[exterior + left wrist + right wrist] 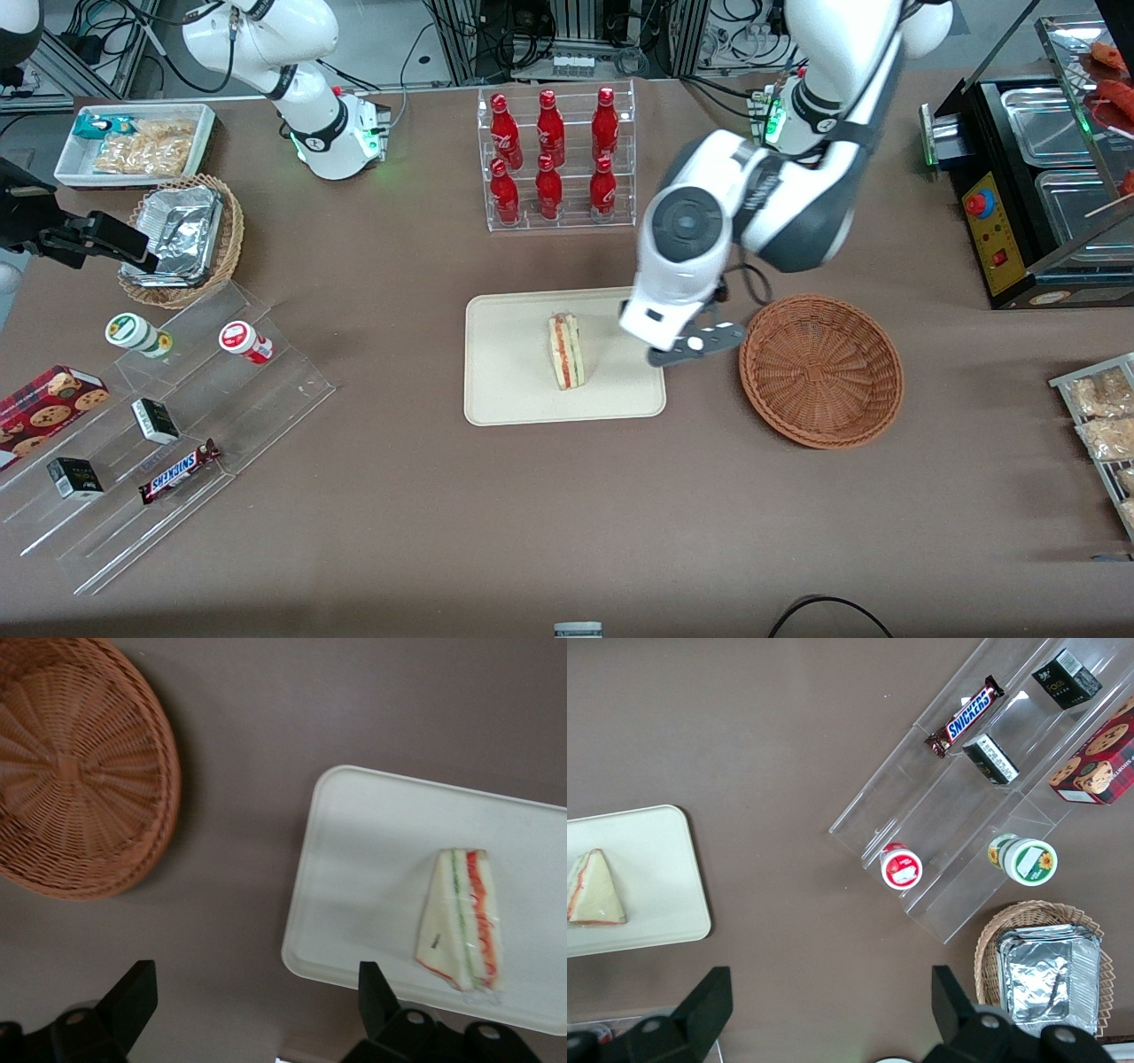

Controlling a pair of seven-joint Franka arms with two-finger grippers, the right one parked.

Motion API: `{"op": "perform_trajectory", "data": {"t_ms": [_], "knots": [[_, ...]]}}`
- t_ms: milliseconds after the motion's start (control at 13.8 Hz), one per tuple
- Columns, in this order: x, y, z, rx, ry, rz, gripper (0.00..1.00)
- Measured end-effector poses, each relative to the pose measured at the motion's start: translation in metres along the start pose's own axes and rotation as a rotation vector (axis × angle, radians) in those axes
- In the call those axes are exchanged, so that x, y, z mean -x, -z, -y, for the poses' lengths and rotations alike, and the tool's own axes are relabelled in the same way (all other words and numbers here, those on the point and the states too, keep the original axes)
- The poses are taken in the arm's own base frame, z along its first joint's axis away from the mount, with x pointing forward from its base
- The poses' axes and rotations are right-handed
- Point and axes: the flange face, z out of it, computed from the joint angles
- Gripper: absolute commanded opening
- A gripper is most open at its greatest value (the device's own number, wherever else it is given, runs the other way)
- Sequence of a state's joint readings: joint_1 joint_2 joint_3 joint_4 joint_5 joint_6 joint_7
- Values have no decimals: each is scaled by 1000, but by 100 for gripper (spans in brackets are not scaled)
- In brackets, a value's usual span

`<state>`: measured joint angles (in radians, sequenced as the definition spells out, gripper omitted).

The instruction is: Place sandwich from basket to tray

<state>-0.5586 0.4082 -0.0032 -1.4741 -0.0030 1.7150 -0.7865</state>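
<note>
The sandwich (pixel 567 351) (pixel 463 920) (pixel 594 890), a pale bread wedge with red and green layers, lies on the cream tray (pixel 509 377) (pixel 372 850) (pixel 664 868). The reddish-brown wicker basket (pixel 821 370) (pixel 75 771) stands beside the tray toward the working arm's end and holds nothing. My gripper (pixel 695 344) (pixel 252 997) hangs above the table between tray edge and basket. It is open, with only bare tablecloth between the fingers (pixel 133 992).
A clear rack of red bottles (pixel 554 159) stands farther from the front camera than the tray. Clear snack steps (pixel 159 425) and a lighter basket with a foil tray (pixel 182 235) lie toward the parked arm's end. A black food warmer (pixel 1036 186) stands at the working arm's end.
</note>
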Motion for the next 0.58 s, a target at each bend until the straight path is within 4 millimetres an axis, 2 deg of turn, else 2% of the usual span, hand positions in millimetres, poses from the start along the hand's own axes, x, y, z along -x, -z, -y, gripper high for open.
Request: {"op": "perform_trajectory", "data": {"t_ms": [362,580], "knots": [[-36,29,112,29,-63,6,100],[-41,46,167,37,-133,19,100]]}}
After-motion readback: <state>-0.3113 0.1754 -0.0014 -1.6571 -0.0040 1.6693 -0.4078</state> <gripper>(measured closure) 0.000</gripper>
